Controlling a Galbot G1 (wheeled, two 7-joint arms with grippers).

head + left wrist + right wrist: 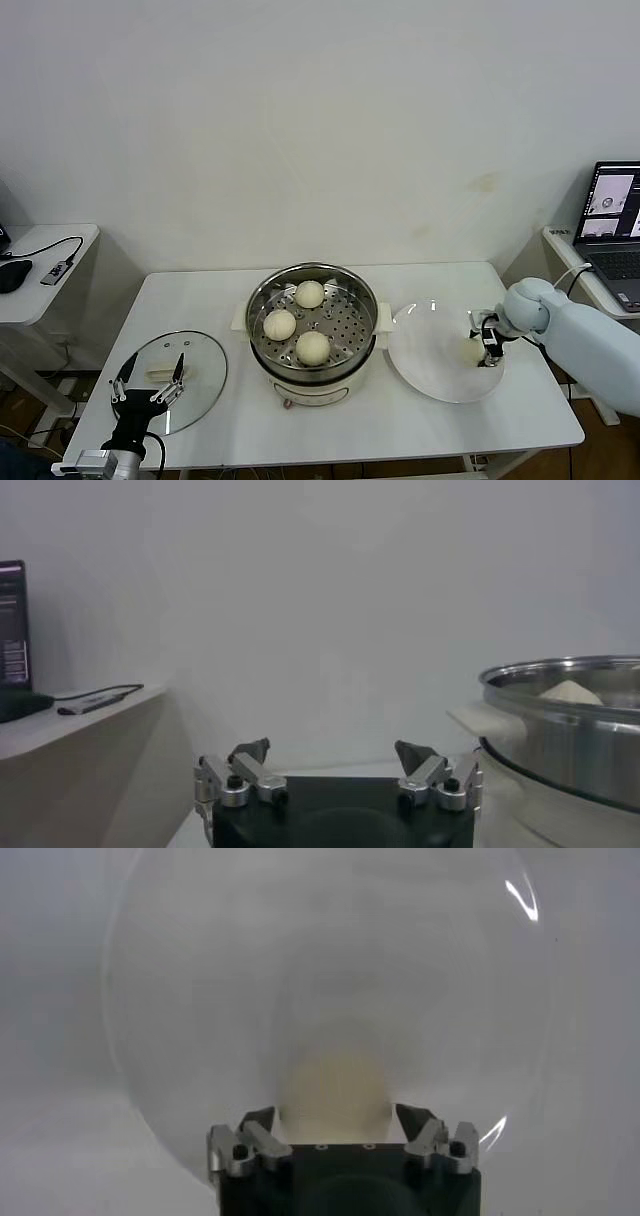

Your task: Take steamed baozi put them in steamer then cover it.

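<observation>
1. One white counter (400, 430) is seen in the head view; all the task's things are carried by it.
2. One steamer (314, 345) stands in the middle of the counter. Three steamed baozi (313, 346) are counted on its perforated tray.
3. One cover (200, 385) lies flat on the counter at the robot's left, apart from the steamer.
4. One white plate (430, 360) lies just beside the steamer at the robot's right. A fourth baozi (333, 1088) is on it, at its right edge.
5. The right pincer (340, 1120) is placed around this fourth baozi, one finger at each side; whether it is already clamped cannot be told.
6. The left pincer (334, 755) hangs over the cover with fingers apart, nothing between them.
7. Only the left wrist view shows the steamer's wall from the side, one bun top above the rim.
8. One laptop (612, 225) is seen far right.
</observation>
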